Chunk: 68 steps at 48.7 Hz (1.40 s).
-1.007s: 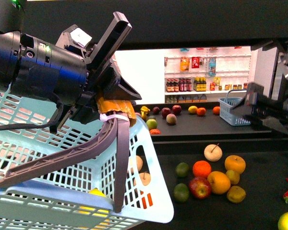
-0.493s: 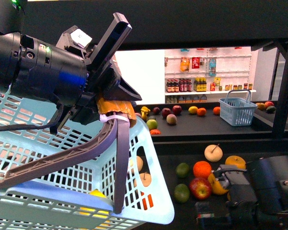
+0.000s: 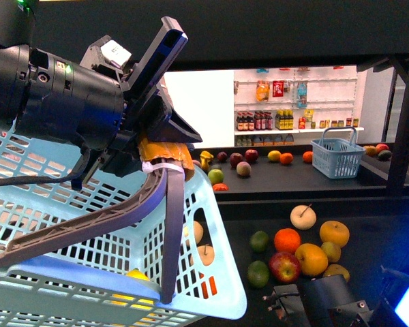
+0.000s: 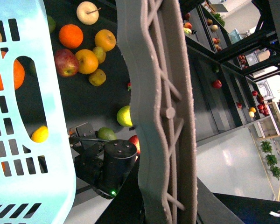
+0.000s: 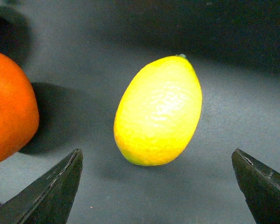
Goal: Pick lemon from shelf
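The lemon (image 5: pixel 158 109) lies on the matte black shelf deck (image 5: pixel 252 93), bright yellow and oval, right in front of my right gripper (image 5: pixel 157 154). That gripper is open, its two dark fingertips (image 5: pixel 60 186) wide apart on either side of the lemon and not touching it. In the left wrist view the lemon (image 4: pixel 39 134) shows through the basket's hand hole. My left gripper (image 3: pixel 165 160) is shut on the grey basket handle (image 3: pixel 167 231), holding the light blue basket (image 3: pixel 211 225) up. Low in the front view sits my right arm (image 3: pixel 320 303).
An orange (image 5: pixel 9 107) lies close beside the lemon. On the lower deck (image 3: pixel 382 225) there is a cluster of fruit (image 3: pixel 307 252). A small blue basket (image 3: pixel 337 158) stands on the far deck. A black shelf post (image 3: pixel 402 136) rises at the right.
My right arm has come down from the upper right to the bottom of the front view and shifted left along the lower deck. The left arm and basket have stayed still.
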### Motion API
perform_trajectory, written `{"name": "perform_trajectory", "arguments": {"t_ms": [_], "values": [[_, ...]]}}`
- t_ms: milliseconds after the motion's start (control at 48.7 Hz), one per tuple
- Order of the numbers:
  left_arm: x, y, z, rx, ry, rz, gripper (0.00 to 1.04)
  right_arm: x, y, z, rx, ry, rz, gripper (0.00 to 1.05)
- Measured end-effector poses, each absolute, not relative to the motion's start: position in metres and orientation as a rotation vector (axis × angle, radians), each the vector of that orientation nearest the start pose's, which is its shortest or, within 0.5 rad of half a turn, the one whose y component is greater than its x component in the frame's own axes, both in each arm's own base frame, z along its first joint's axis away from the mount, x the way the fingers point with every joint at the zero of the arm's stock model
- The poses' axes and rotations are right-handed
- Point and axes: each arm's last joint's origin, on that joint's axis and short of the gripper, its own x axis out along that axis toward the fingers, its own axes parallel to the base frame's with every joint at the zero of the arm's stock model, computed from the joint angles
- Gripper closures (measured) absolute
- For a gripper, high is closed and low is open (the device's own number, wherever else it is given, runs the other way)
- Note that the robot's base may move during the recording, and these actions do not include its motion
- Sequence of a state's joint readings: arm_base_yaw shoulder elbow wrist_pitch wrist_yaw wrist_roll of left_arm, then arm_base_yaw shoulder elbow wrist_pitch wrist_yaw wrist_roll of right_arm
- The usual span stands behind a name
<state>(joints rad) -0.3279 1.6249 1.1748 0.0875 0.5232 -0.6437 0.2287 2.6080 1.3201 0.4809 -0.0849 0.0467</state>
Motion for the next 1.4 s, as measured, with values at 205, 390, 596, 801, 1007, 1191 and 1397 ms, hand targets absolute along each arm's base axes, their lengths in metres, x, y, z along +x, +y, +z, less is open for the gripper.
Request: {"name": "perform_trajectory", "arguments": {"t_ms": [205,390,596,801,1007,1191,1397], "values": [[0.344,-0.132,0.282,-0.633,0.631,-0.694,0.95,0.434,0.107,-0.074,-0.052,0.842,0.254,0.08],[0.344,-0.132,0.282,-0.633,0.630,-0.693,0.95,0.442,0.108,-0.077,-0.057,0.834,0.245,0.08],[0.344,-0.132,0.282,-0.633,0.631,-0.694,0.95,0.450,0.110,-0.076,-0.064,0.818,0.228,0.20],[0.344,-0.132,0.282,-0.633,0.631,-0.694,0.95,0.450,0.110,-0.077,-0.066,0.846,0.229,0.48],[0.344,-0.132,0.282,-0.633,0.631,-0.694,0.95,0.447,0.105,-0.073,-0.063,0.857,0.221,0.55],[0.344,-0.132,0.282,-0.633,0.630,-0.693,0.95,0.443,0.084,-0.039,-0.032,0.819,0.188,0.56],[0.344,-0.132,0.282,-0.633,0.631,-0.694,0.95,0.446,0.052,0.047,0.052,0.651,0.161,0.56]]}}
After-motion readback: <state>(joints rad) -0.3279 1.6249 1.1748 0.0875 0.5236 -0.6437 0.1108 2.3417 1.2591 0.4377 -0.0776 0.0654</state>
